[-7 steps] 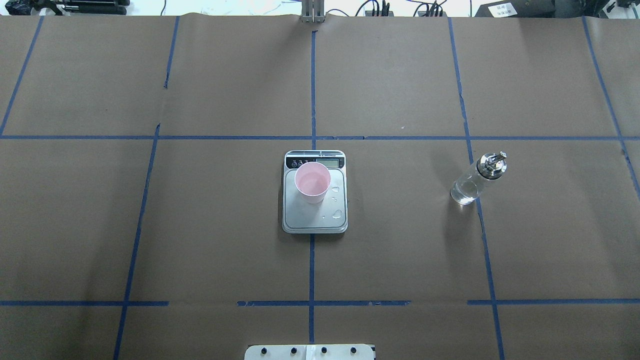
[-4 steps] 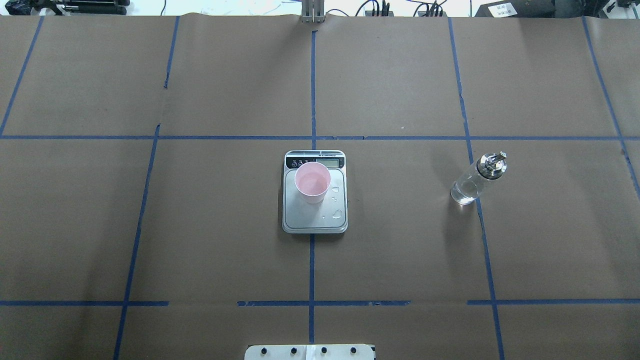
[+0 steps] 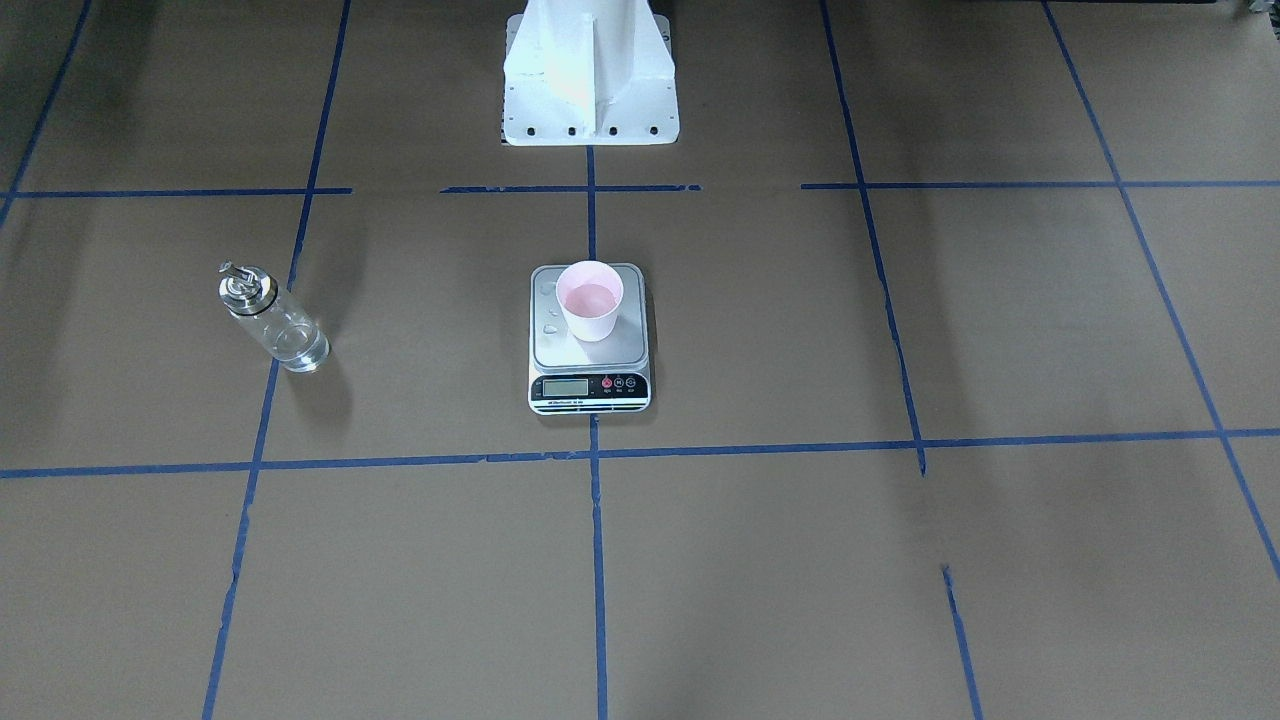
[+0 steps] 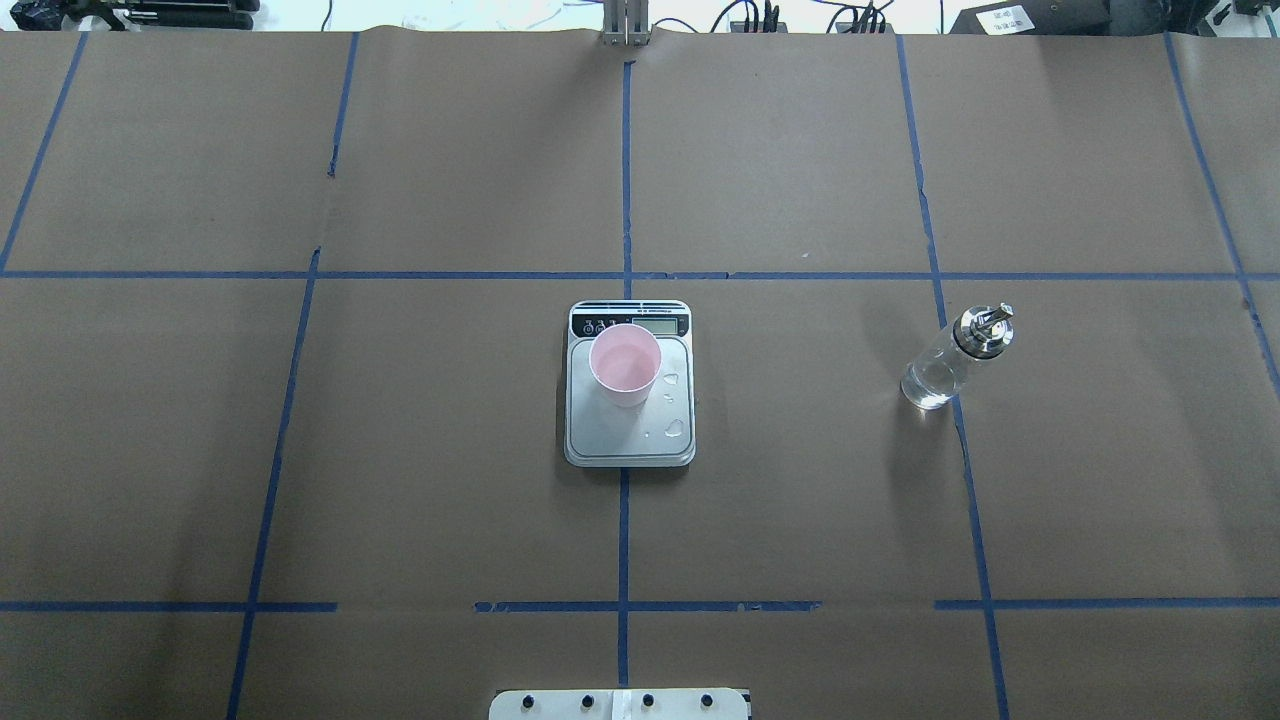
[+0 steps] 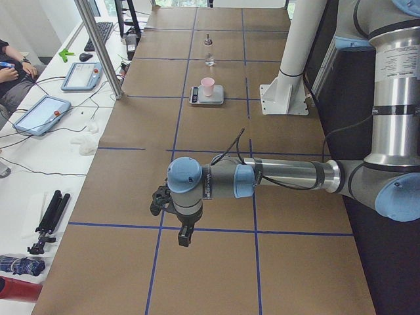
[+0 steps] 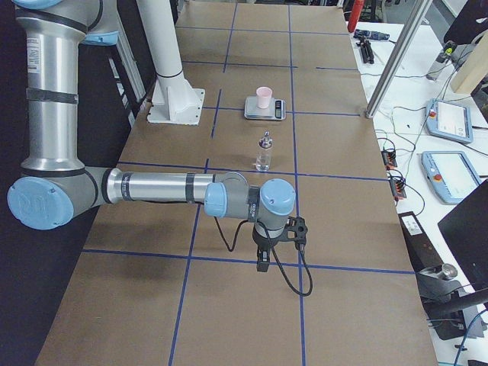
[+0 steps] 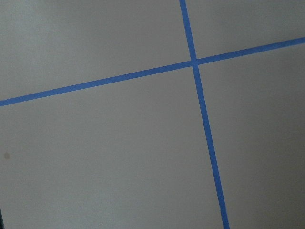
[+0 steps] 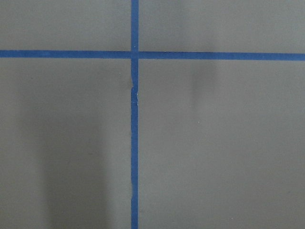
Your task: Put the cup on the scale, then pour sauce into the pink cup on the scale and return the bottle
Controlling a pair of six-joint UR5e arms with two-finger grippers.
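Observation:
The pale pink cup [image 4: 625,362] stands upright on the scale [image 4: 630,440] at the table's middle, with clear liquid in it [image 3: 588,297]. A few water drops [image 4: 675,428] lie on the silver platform. The clear glass bottle [image 4: 948,362] with its metal pour spout stands upright on the table to the right, apart from the scale; it also shows in the front-facing view [image 3: 272,322]. My left gripper [image 5: 185,236] and right gripper [image 6: 263,263] hang far out at opposite table ends, away from all things. I cannot tell whether they are open or shut. Both wrist views show only brown paper and blue tape.
The white robot pedestal [image 3: 588,80] stands on the near side of the scale. Blue tape lines grid the brown paper. Tablets [image 5: 39,115] and cables lie on the white bench beyond the table's far edge, beside a metal post [image 5: 98,46].

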